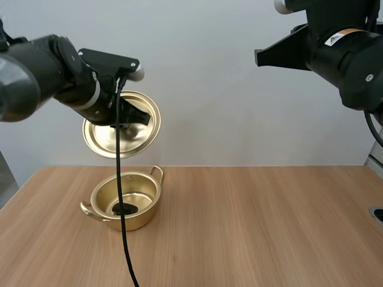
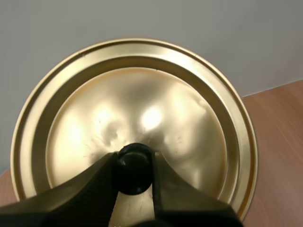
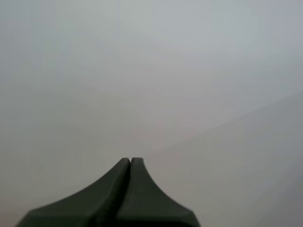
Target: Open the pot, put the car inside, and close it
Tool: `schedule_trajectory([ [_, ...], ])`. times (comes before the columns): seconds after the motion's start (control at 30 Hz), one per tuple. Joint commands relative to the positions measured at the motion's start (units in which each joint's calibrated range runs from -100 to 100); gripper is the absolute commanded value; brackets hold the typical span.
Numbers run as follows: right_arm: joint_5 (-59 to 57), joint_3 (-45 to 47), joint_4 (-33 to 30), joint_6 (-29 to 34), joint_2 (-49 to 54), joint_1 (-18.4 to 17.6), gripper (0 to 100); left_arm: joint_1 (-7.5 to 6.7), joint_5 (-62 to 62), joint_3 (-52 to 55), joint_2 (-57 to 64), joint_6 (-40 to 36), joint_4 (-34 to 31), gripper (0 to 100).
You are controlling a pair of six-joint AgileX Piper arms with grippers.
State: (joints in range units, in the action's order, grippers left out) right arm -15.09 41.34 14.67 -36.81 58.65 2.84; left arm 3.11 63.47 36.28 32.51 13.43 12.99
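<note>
Two black fingers of my left gripper (image 2: 134, 166) pinch the small black knob (image 2: 134, 160) of the lid (image 2: 142, 99), one finger on each side, so this gripper is closed tight on the knob and holds the lid up in the air. The lid is round, shiny and gold, with raised rings running round near its edge and bright spots of light on its top. It hangs tilted, with its knob side turned to my left gripper (image 1: 133, 115). One sticker (image 1: 335, 37) sits on my right arm (image 1: 350, 57); it is white and orange with a little warning mark, and its writing is too small to read. I can read no words on the lid (image 1: 108, 139) or on the pot (image 1: 136, 220). The pot is gold like the lid, with a small handle on each side. It stands open on the wooden table (image 1: 269, 227), below my left gripper and the lid, not touching them. The car (image 1: 124, 208) lies at the bottom inside the pot; it shows as a small dark thing and I cannot make out more of it. My right gripper (image 3: 130, 163) has its two fingers pressed together with nothing between them. My right arm is high up, well apart from the pot and the lid.
</note>
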Motion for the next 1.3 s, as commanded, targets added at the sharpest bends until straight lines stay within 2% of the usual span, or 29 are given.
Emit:
schedule_trajectory([
  [0.0,-0.05,0.00,0.04,-0.07,0.05,0.03,0,0.04,-4.85,4.97,-0.10,0.14,-0.58,0],
  [0.2,-0.06,0.00,0.82,0.03,0.05,0.03,0,0.04,-5.65,8.12,-1.02,0.49,-3.83,0],
  [0.43,-0.21,0.00,1.37,0.03,0.05,0.03,0,0.04,-0.57,8.12,-7.86,0.49,-4.53,0],
  [1.13,-0.76,0.00,1.15,0.03,0.05,0.03,0,0.04,-0.61,8.24,-19.11,0.86,-6.01,0],
  [1.27,-0.76,0.00,1.15,0.03,0.05,0.03,0,0.04,-0.21,8.24,-20.15,0.86,-6.01,7],
])
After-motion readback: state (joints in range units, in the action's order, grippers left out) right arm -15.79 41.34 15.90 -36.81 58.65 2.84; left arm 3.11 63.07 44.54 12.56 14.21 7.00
